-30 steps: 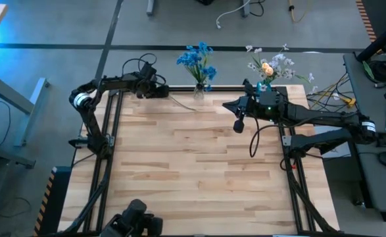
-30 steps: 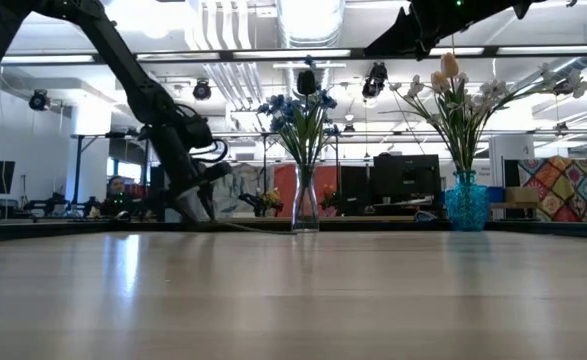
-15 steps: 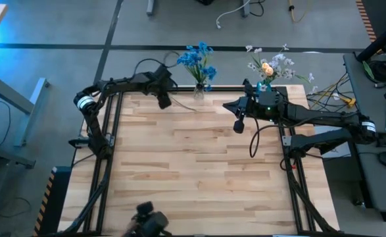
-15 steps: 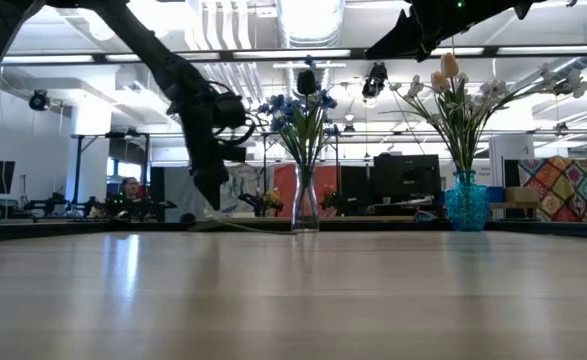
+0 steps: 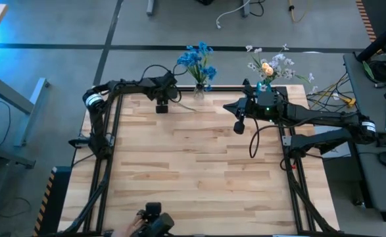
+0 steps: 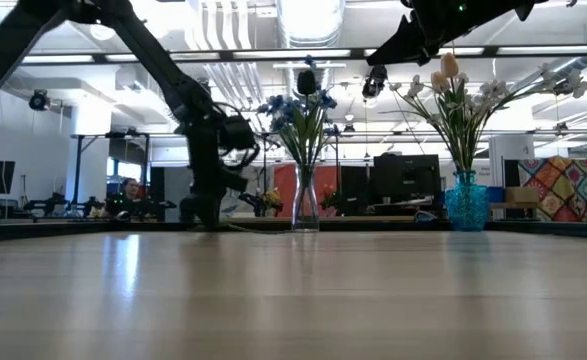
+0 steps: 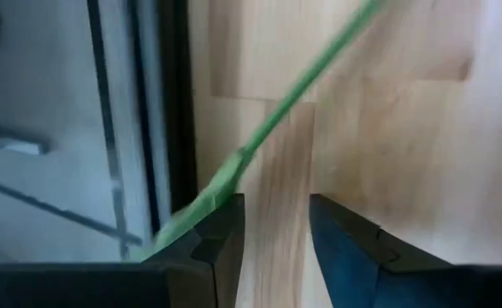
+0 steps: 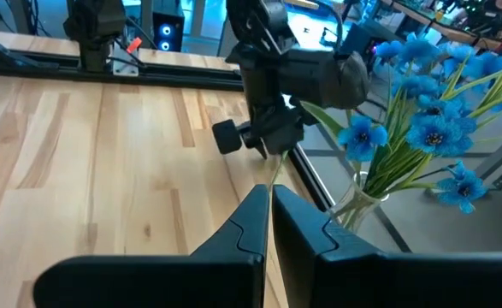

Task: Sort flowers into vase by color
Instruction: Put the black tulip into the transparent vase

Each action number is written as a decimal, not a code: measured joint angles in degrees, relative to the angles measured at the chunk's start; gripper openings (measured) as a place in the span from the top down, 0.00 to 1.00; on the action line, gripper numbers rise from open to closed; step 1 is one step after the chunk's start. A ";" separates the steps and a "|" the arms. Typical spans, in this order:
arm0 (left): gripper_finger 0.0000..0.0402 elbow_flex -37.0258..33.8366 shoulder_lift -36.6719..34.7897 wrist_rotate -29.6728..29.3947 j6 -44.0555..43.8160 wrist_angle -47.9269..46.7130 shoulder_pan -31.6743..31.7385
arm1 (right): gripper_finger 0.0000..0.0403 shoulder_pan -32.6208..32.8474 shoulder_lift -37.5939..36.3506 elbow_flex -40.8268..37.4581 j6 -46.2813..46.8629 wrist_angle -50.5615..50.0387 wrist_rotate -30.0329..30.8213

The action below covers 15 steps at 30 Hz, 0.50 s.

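A loose green stem (image 5: 185,104) lies flat on the table near its far edge, just left of a clear vase (image 5: 198,91) of blue flowers (image 5: 196,59). My left gripper (image 5: 161,107) points down over the stem's left end, open and low over the wood. In the left wrist view the stem (image 7: 276,120) runs past the outer side of one finger (image 7: 221,231), not through the gap of my left gripper (image 7: 276,227). My right gripper (image 5: 239,126) is shut and empty, raised high right of centre. A blue vase (image 5: 264,85) holds white and pale orange flowers. My left gripper stands with its fingers pointing down at the stem's leafy end (image 7: 208,192). That end passes along the outer side of one finger; I cannot tell whether the finger touches it. The stem lies flat on the table.
Both vases stand at the table's far edge, the clear vase (image 6: 305,205) left of the blue vase (image 6: 465,205). Black frame rails (image 5: 110,131) run along the table's left and right sides. A camera (image 5: 153,220) sits at the near edge. Bare wood fills the middle.
My left gripper has turned about a quarter turn, its fingers staying nearly in place low over the stem's left end. The stem has stayed where it lay. My right arm has kept still.
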 joint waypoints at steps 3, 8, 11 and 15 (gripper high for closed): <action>0.72 0.20 2.14 -3.41 1.01 0.74 -0.59 | 0.97 0.00 0.01 -0.10 0.09 -0.42 0.00; 0.85 0.21 2.46 -5.29 2.52 -0.71 -1.31 | 0.97 0.00 0.01 -0.77 0.05 -0.44 -0.10; 0.97 -0.22 0.69 -4.83 2.63 -3.81 -1.42 | 0.97 0.00 0.01 -1.44 0.04 -0.38 -0.13; 0.98 -0.09 -3.26 -1.14 -0.33 -8.54 -1.61 | 0.97 0.00 0.01 -2.57 0.13 -0.42 -0.12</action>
